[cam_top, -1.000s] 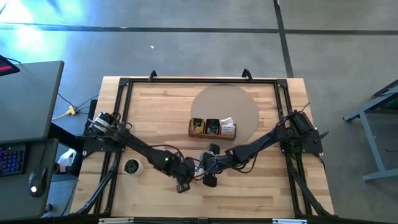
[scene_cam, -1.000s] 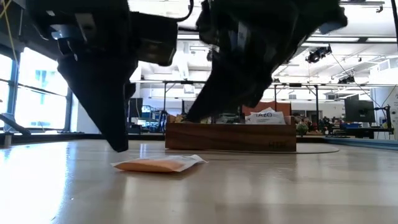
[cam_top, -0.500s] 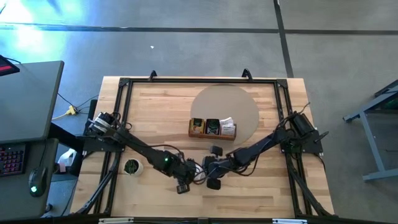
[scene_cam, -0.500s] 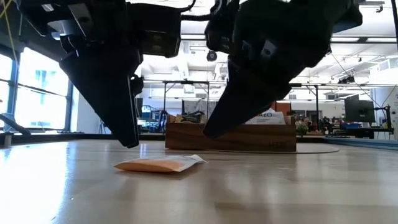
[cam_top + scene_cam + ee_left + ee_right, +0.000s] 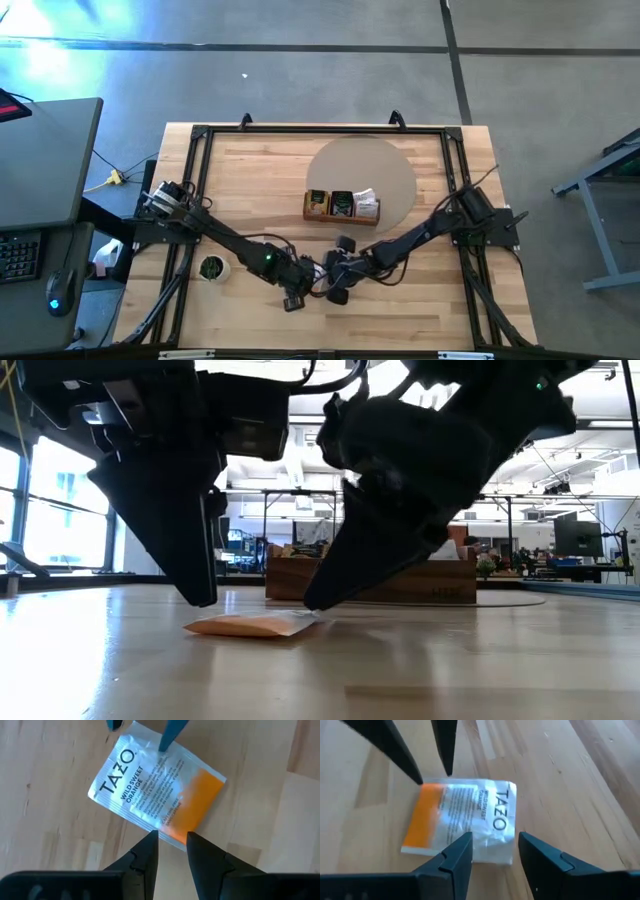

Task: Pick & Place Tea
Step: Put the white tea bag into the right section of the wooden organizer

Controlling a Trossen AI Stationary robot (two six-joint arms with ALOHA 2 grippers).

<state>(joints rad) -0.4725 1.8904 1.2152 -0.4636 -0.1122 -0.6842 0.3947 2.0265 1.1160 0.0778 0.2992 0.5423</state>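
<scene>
A white-and-orange tea packet [image 5: 155, 790] lies flat on the wooden table near its front middle; it also shows in the right wrist view [image 5: 460, 820] and the low view [image 5: 255, 625]. My left gripper [image 5: 172, 837] is open a little, pointing down over the packet's orange end. My right gripper [image 5: 495, 840] is open, slanting down at the packet's white end [image 5: 310, 615]. In the high view the two grippers [image 5: 297, 290] [image 5: 335, 283] stand close together, and the packet itself partly shows between them. My left gripper's fingertips [image 5: 150, 842] stand at the packet's orange edge [image 5: 175, 827] from above; I cannot tell whether they touch it. My right gripper's fingertip [image 5: 312, 602] reaches the packet's raised white end, slanting down from the table's right; I cannot tell whether it touches.
The long wooden tray [image 5: 342, 218] with several packets in it stands on a round tan mat [image 5: 365, 165] behind the grippers. A small round dark-green-centred cup [image 5: 211, 268] stands at the front left. Black frame rails run along the table's edges.
My right gripper has come down, its fingertips now at the packet's white end. My left gripper has kept over the orange end, shifting only slightly. The packet has stayed where it was.
</scene>
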